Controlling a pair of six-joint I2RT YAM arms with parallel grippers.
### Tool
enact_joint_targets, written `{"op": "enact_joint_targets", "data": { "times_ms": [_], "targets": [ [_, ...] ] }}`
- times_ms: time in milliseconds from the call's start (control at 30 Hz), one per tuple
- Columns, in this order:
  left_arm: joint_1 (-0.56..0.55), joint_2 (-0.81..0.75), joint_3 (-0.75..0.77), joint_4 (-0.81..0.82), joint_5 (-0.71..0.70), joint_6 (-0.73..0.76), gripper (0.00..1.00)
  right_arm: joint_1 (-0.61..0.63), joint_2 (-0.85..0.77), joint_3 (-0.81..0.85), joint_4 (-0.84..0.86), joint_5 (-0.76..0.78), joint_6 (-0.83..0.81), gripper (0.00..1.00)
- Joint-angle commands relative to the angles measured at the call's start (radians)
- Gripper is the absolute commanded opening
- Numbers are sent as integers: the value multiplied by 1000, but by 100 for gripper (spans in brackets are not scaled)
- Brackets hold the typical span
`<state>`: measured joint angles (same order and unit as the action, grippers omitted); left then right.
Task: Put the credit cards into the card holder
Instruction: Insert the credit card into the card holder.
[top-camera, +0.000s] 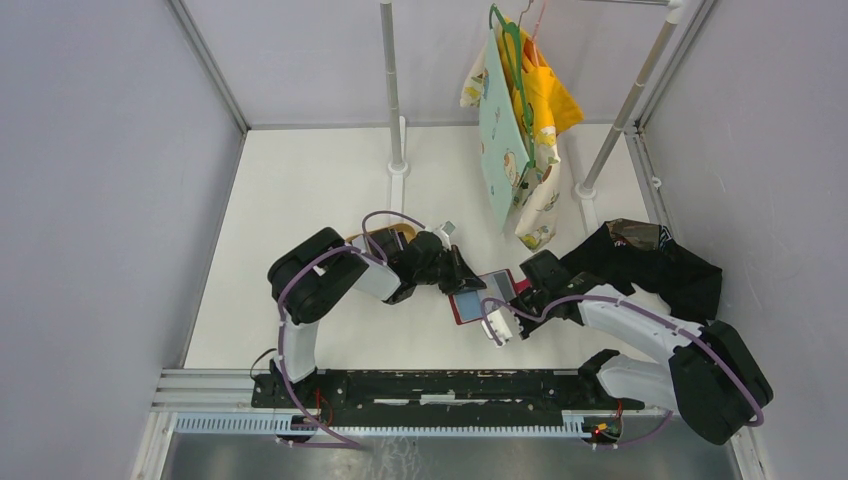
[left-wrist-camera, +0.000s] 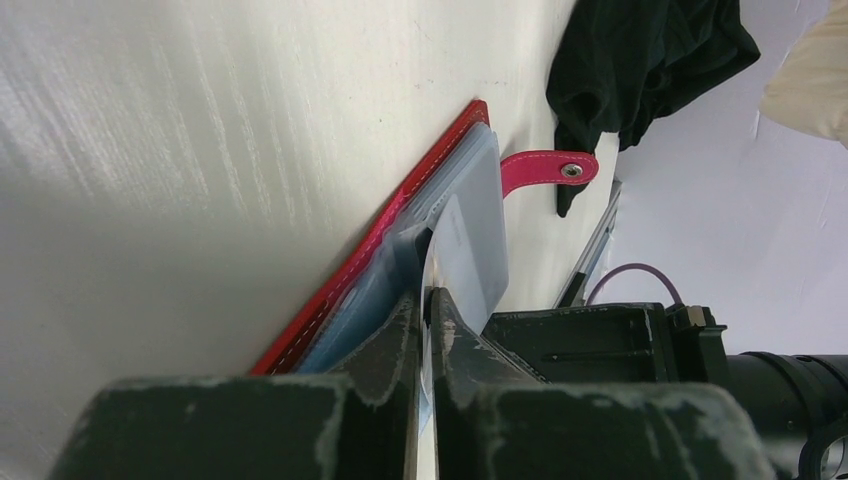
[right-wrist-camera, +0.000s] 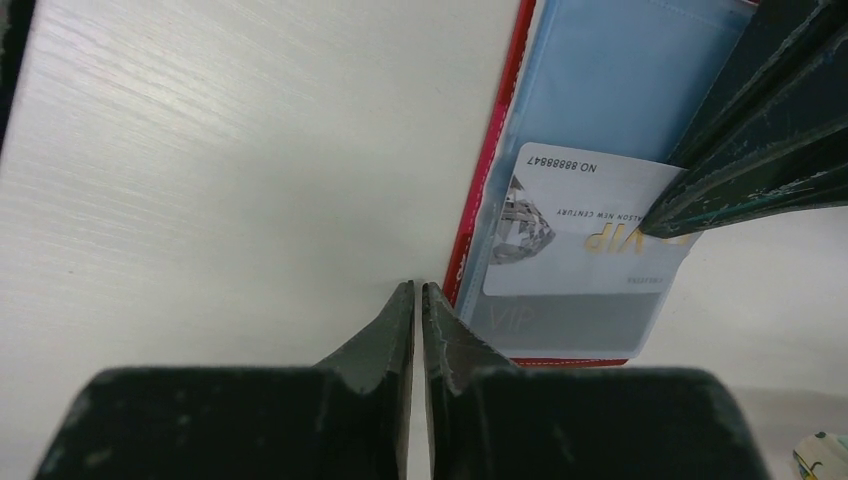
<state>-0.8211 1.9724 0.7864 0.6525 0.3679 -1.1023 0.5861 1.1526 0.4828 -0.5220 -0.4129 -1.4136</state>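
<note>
The red card holder lies open on the table between my two arms, grey-blue lining up. In the left wrist view a thin grey credit card stands edge-on, its far end inside a pocket of the card holder; my left gripper is shut on its near edge. The right wrist view shows this silvery "VIP" credit card part-way in a clear pocket, above another grey card lying fully inside. My right gripper is shut with nothing in it, tips on the table just beside the holder's red edge.
A black cloth lies heaped at the right behind my right arm. Clothes hang on a hanger at the back, between two upright poles. A tan tray peeks out behind my left arm. The holder's snap tab sticks out sideways.
</note>
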Motion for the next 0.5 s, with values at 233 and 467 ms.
{"op": "enact_joint_targets", "data": {
  "times_ms": [233,467],
  "targets": [
    [-7,51,19,-100,-1,88,18,30,-113,53,-85,-235,-17,14],
    [-7,56,27,-110,0,97,20,177,-58,110,144,-85,208,7]
  ]
}}
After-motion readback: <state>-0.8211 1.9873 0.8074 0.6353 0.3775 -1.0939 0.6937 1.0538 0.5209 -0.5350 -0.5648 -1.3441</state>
